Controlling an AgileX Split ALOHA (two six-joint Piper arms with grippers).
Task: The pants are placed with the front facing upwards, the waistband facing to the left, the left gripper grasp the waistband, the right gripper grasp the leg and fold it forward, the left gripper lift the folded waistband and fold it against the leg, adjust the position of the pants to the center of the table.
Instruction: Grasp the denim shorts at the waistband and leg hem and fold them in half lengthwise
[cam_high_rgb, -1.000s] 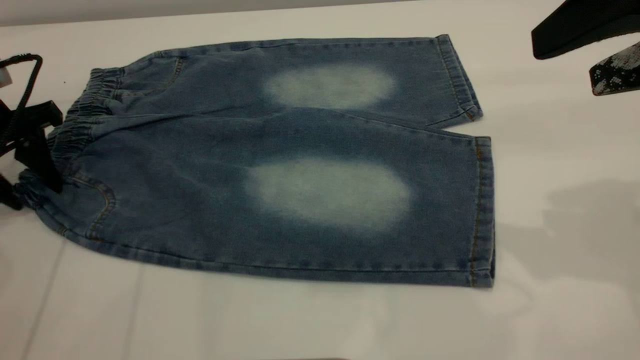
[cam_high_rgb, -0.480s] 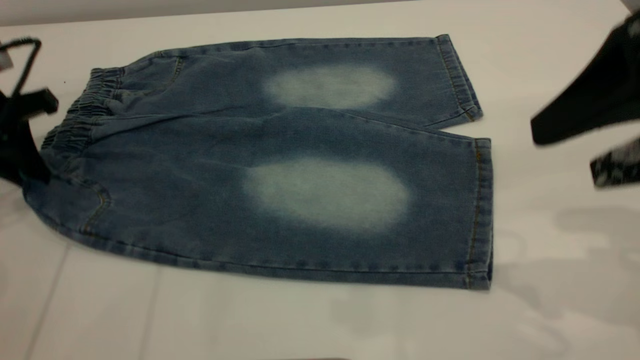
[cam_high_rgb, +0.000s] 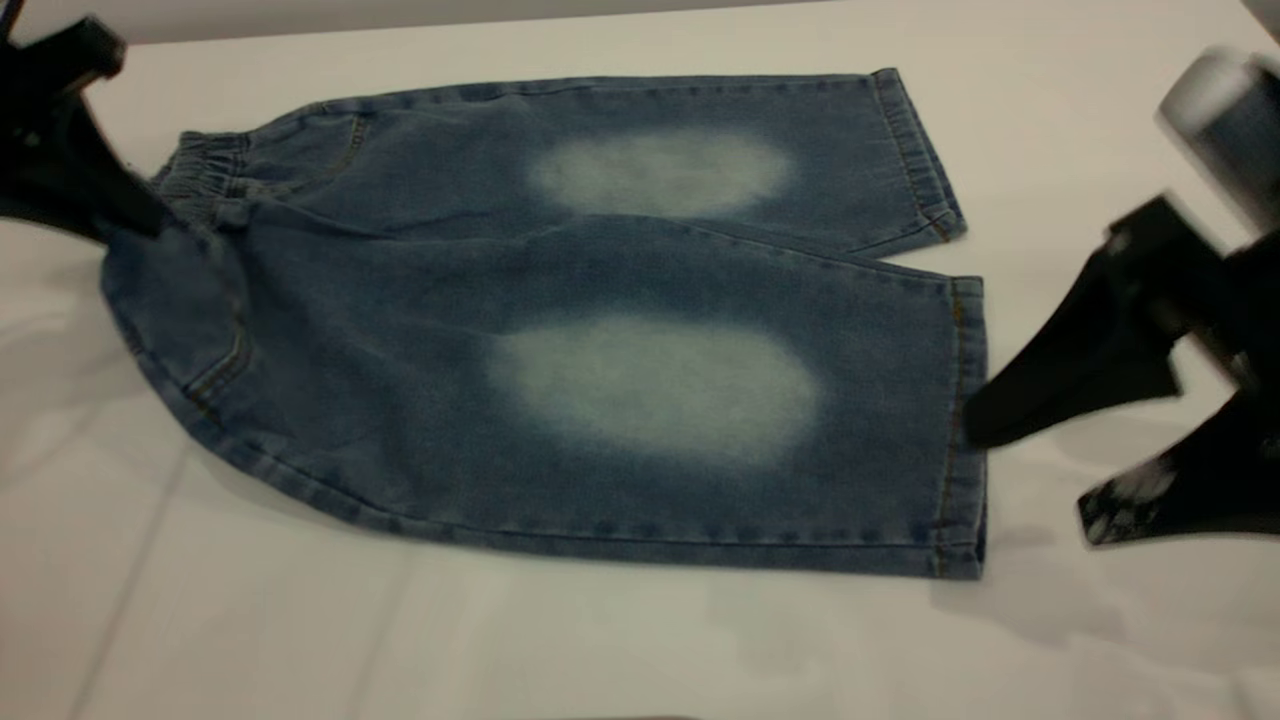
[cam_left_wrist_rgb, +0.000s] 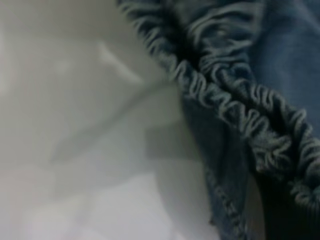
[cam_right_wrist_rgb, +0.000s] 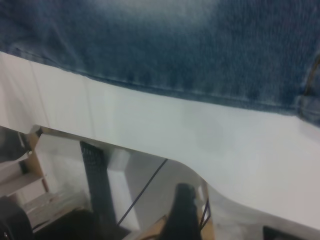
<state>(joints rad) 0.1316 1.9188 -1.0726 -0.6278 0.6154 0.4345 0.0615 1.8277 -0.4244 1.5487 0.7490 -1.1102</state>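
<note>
Denim pants (cam_high_rgb: 560, 330) lie front up on the white table (cam_high_rgb: 600, 640), each leg showing a pale faded oval, the gathered waistband (cam_high_rgb: 195, 175) at the end nearest the left gripper (cam_high_rgb: 75, 170). That gripper sits at the waistband's near corner with the cloth there raised off the table; its fingers look closed on the waistband, and the left wrist view shows the ruffled elastic (cam_left_wrist_rgb: 240, 115) bunched close with the tabletop beyond. The right gripper (cam_high_rgb: 1060, 470) is at the opposite end, just beside the stitched hem of the nearer leg (cam_high_rgb: 965, 430), its fingers spread apart with one black tip in the air well above the hem and the speckled pad apart from it.
</note>
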